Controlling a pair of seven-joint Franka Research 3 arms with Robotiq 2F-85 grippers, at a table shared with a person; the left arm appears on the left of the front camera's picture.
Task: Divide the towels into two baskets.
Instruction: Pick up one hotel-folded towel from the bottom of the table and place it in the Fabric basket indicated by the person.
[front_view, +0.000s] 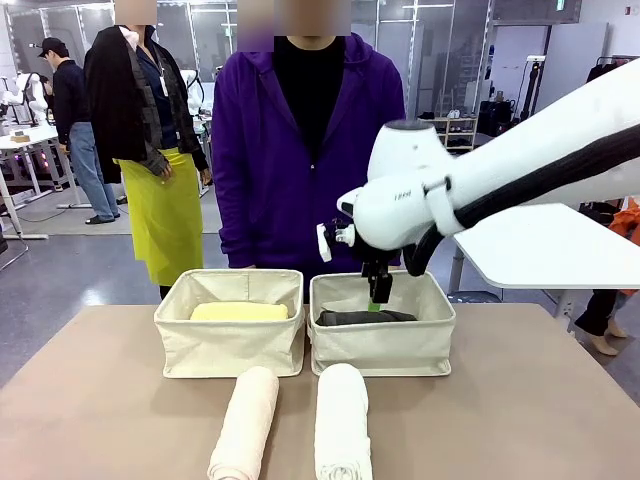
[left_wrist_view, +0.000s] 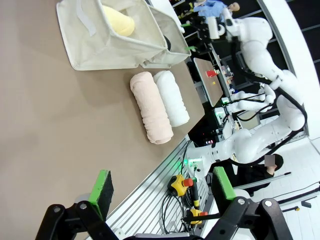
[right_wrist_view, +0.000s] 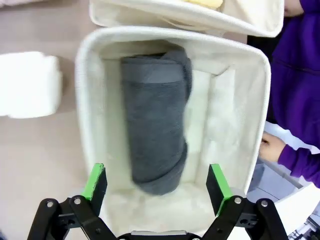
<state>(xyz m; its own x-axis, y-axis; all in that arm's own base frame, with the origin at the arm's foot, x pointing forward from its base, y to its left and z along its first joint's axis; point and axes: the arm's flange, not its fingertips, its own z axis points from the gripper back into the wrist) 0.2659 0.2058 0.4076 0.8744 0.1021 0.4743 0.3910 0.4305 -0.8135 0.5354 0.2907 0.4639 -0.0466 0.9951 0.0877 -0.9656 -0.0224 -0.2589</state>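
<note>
- Over the right basket (front_view: 385, 350), the right gripper (right_wrist_view: 157, 182), green pads spread wide, nothing between them; grey towel (right_wrist_view: 157, 130) lying on the basket floor below.
- In the left basket (front_view: 228, 350), just beside the other, a yellow towel (front_view: 240, 311).
- On the brown table (front_view: 100, 400) in front of the baskets, cream towel (front_view: 245, 425) and white towel (front_view: 342, 425) side by side.
- Left gripper (left_wrist_view: 162, 185) spread open and empty, above the table's near edge.
- Behind the baskets, a person (front_view: 300, 150) in purple, one hand (right_wrist_view: 272, 147) near the right basket's rim.
- Beyond the table's edge, a red stop button (left_wrist_view: 186, 183) on a yellow box.
- Small dark print on the white arm (front_view: 480, 170), too small to read.
</note>
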